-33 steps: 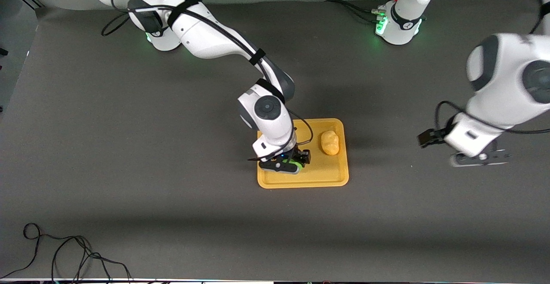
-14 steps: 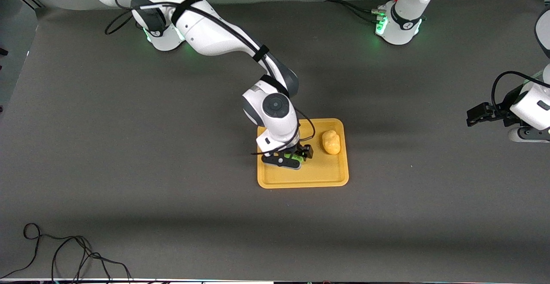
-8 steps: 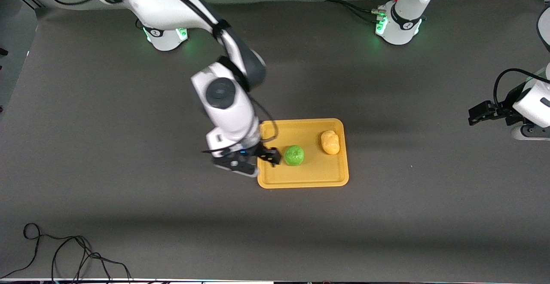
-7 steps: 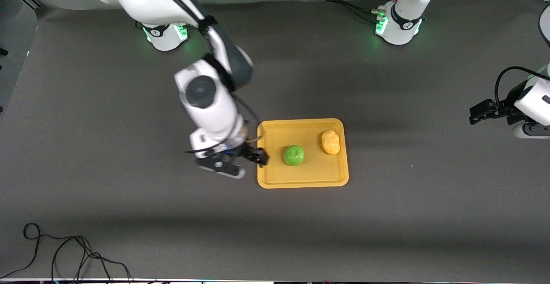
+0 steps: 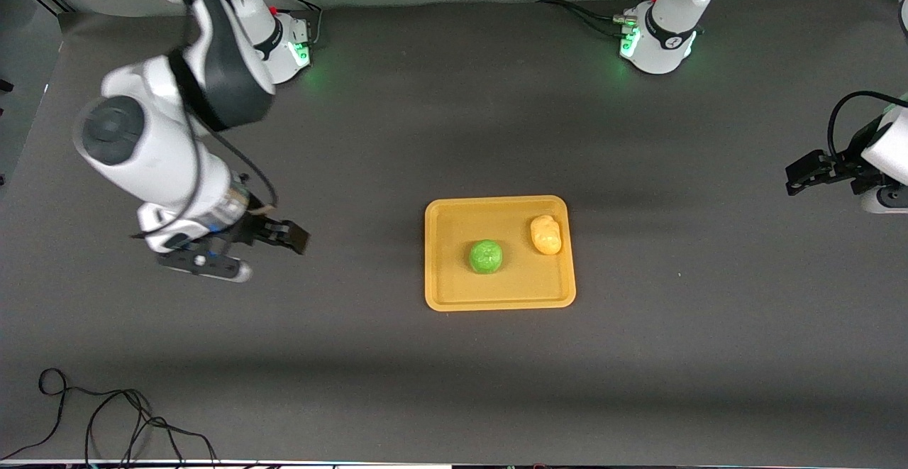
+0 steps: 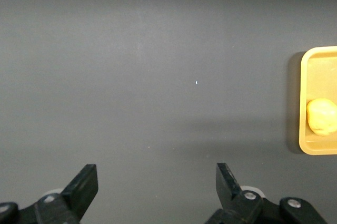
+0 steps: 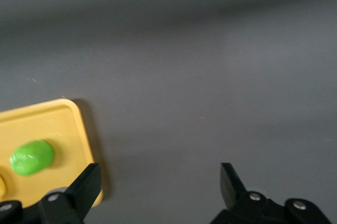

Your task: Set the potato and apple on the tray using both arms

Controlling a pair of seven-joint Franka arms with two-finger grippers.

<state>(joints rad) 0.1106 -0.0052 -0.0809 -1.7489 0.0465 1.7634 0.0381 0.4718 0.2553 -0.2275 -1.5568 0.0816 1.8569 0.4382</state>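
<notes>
The orange-yellow tray [image 5: 447, 291] lies mid-table. The green apple [image 5: 486, 256] rests on it, and the yellow-orange potato [image 5: 545, 235] lies beside it, toward the left arm's end and nearer the tray's rim. My right gripper [image 5: 206, 265] is open and empty over bare table toward the right arm's end. Its wrist view shows the gripper [image 7: 158, 182], the tray's corner [image 7: 79, 124] and the apple [image 7: 31, 157]. My left gripper [image 5: 883, 203] is open and empty at the left arm's end. Its wrist view shows the gripper [image 6: 156, 182], the tray's edge [image 6: 305, 76] and the potato [image 6: 322, 117].
A loose black cable [image 5: 106, 412] lies at the table's near corner toward the right arm's end. The two green-lit bases [image 5: 656, 36] stand along the table's edge farthest from the front camera. Dark grey table surface surrounds the tray.
My right gripper let go of the apple on the tray, rose and swung away toward the right arm's end. My left arm drew back toward its own end.
</notes>
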